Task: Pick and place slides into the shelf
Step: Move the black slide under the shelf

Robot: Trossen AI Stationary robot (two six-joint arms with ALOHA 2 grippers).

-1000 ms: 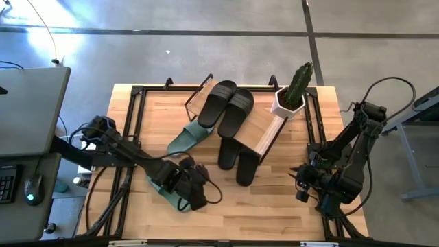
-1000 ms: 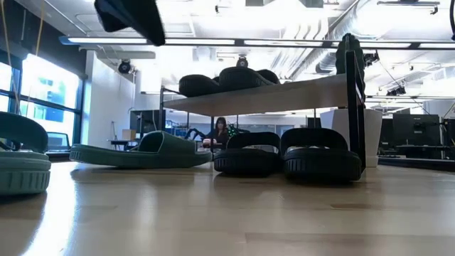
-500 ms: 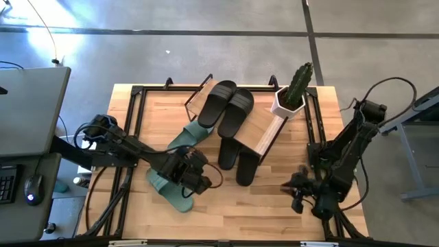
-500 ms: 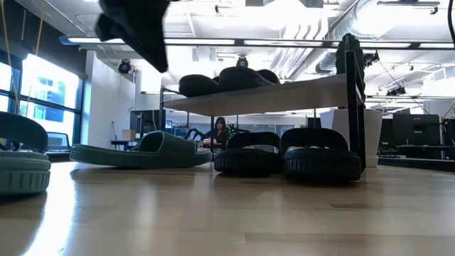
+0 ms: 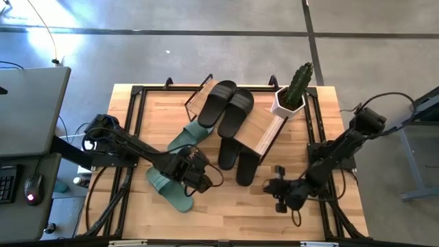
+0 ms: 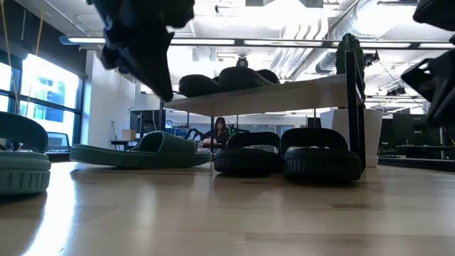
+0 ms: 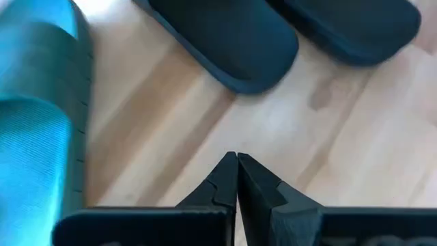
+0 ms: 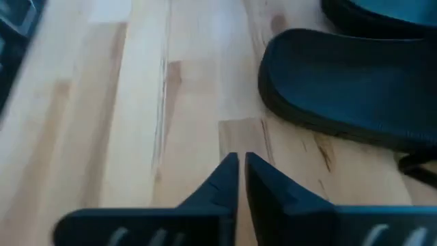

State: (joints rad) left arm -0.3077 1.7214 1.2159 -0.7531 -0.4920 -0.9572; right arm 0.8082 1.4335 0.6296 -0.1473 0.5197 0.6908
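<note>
Two black slides (image 5: 227,107) lie on top of the shelf (image 5: 264,130). Two more black slides (image 5: 239,159) rest soles down on the table at its open side, under its plank in the low view (image 6: 288,153). One green slide (image 5: 186,138) lies left of the shelf, the other (image 5: 167,189) near the table's near-left. My left gripper (image 5: 199,175) hovers shut just right of that near green slide (image 7: 34,130), touching nothing. My right gripper (image 5: 278,190) is shut above bare wood, right of the nearer black slide (image 8: 355,82).
A potted cactus (image 5: 293,92) stands at the shelf's far right corner. A black metal frame (image 5: 130,116) runs along the table's edges. Bare wood (image 5: 233,206) lies between the two grippers. A desk with a mouse (image 5: 31,197) stands left of the table.
My right arm has swung out from the table's right edge toward the left, bringing its gripper over the wood near the black slides. My left gripper has shifted toward the far side and come lower in the low view.
</note>
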